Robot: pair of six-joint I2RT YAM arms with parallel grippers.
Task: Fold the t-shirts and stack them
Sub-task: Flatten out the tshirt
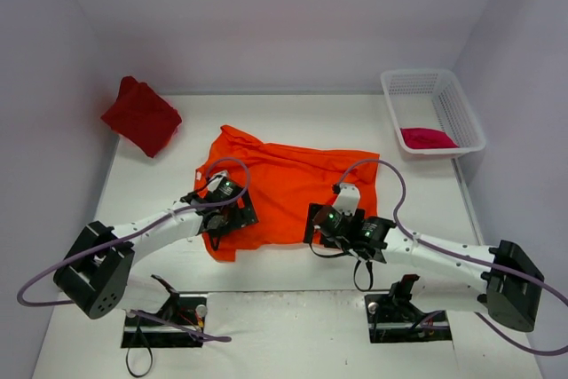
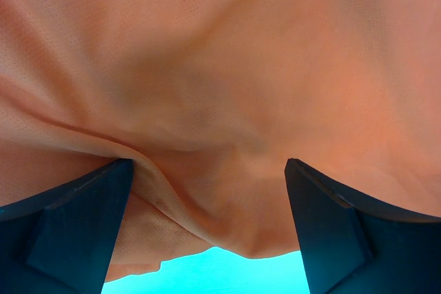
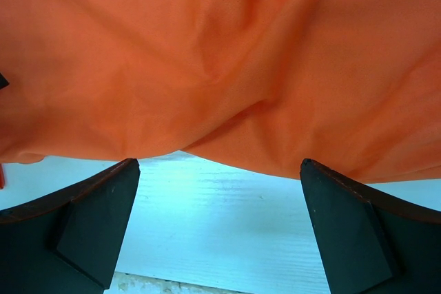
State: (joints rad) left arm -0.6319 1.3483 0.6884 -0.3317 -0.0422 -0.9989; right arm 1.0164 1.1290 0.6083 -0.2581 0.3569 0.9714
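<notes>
The orange shirt (image 1: 284, 184) lies spread but rumpled in the middle of the worktop (image 1: 284, 277), with creases across it and its near left corner bunched. The red shirt (image 1: 142, 117) sits as a compact heap at the far left corner of the worktop, well apart from the orange one. The pink shirt (image 1: 428, 138) lies crumpled inside the basket (image 1: 468, 122), which stands at the far right corner. None of the 3 shirts is stacked on another.

The left end effector (image 1: 235, 215) is low over the near left part of the orange shirt. Its 2 fingers stand wide apart and clamp nothing. In the left wrist view the cloth fills the space ahead of them, a fold runs up against the left finger (image 2: 76, 218), and the shirt's near hem crosses between the 2 fingers with a strip of bare worktop below it.

The right end effector (image 1: 318, 222) is at the near right edge of the same shirt, also spread wide and holding nothing. In the right wrist view its fingers (image 3: 351, 225) sit over bare worktop and the shirt's wavy hem lies just beyond their tips. Whether the tips touch the cloth I cannot tell.
</notes>
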